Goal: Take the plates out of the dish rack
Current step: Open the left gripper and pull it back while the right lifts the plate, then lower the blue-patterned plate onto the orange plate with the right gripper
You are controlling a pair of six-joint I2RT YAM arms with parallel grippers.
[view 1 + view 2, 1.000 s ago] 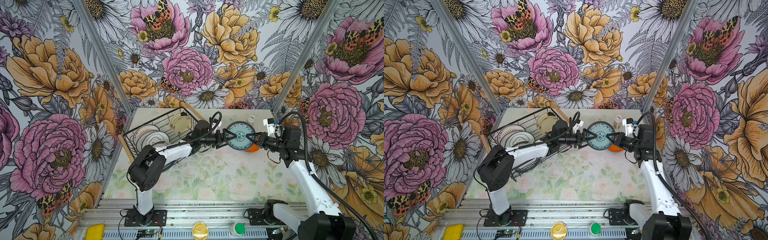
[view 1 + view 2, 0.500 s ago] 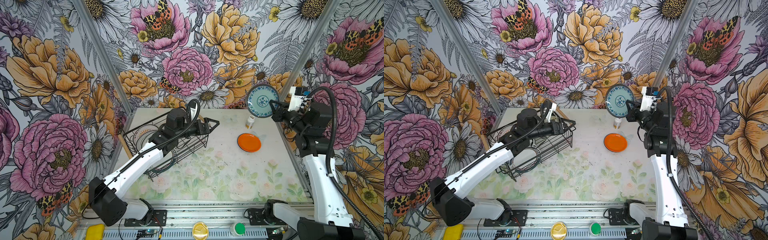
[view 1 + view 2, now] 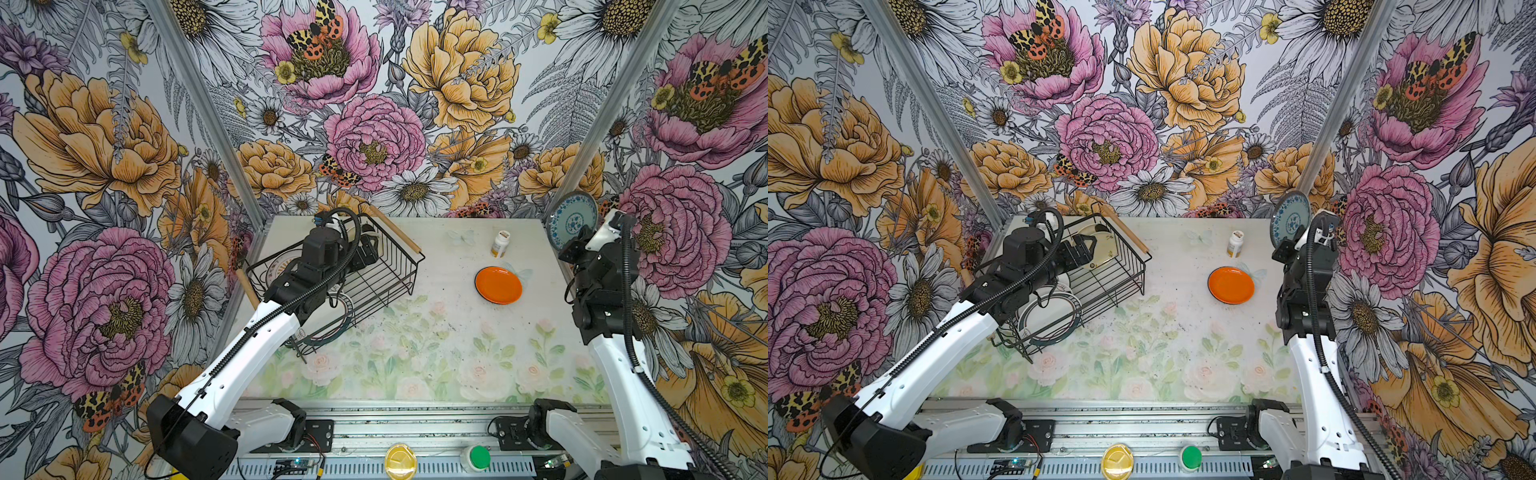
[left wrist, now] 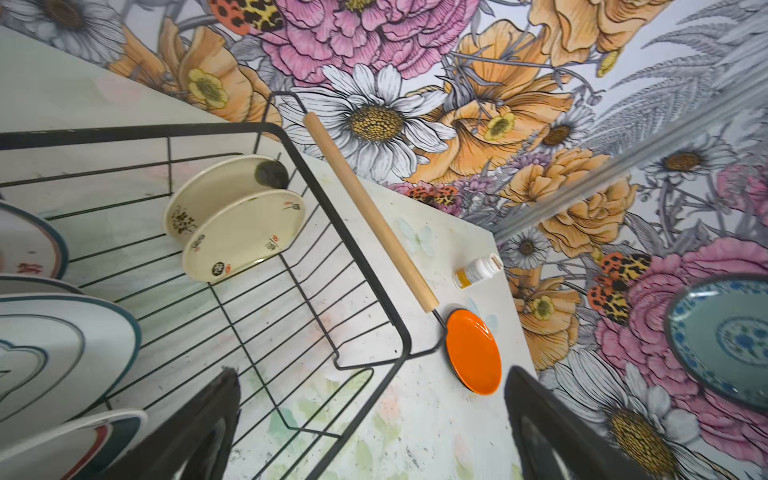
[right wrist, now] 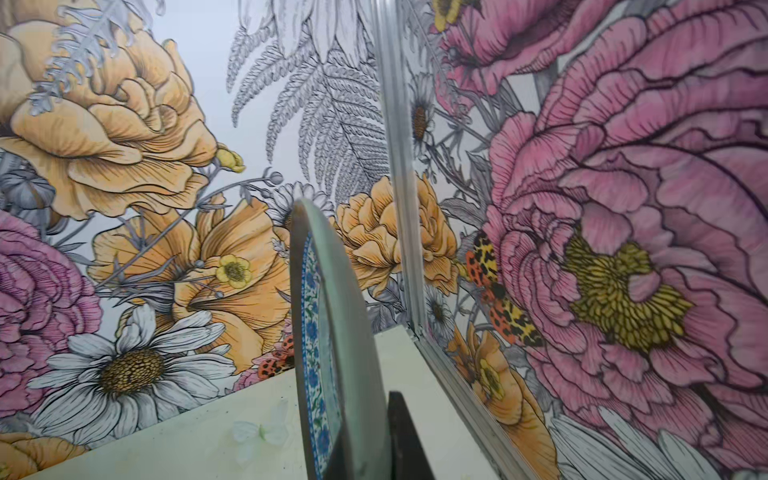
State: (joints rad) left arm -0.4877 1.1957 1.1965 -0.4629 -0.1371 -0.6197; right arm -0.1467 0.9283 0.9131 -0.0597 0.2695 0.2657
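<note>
While the right gripper (image 3: 572, 244) is clamped tight on the lower rim of a blue-patterned plate (image 3: 573, 217), holding it on edge high by the right wall, the left gripper (image 3: 1084, 248) hangs wide apart and empty over the dish rack (image 3: 401, 266). The rack sits skewed at the table's left with cream plates (image 4: 243, 232) standing on edge inside. An orange plate (image 3: 498, 285) lies flat near a white bottle (image 3: 500, 244).

Robot lab booth: flower-printed walls (image 3: 374, 137), aluminium mounting rail (image 3: 415, 424), green push button (image 3: 480, 457).
</note>
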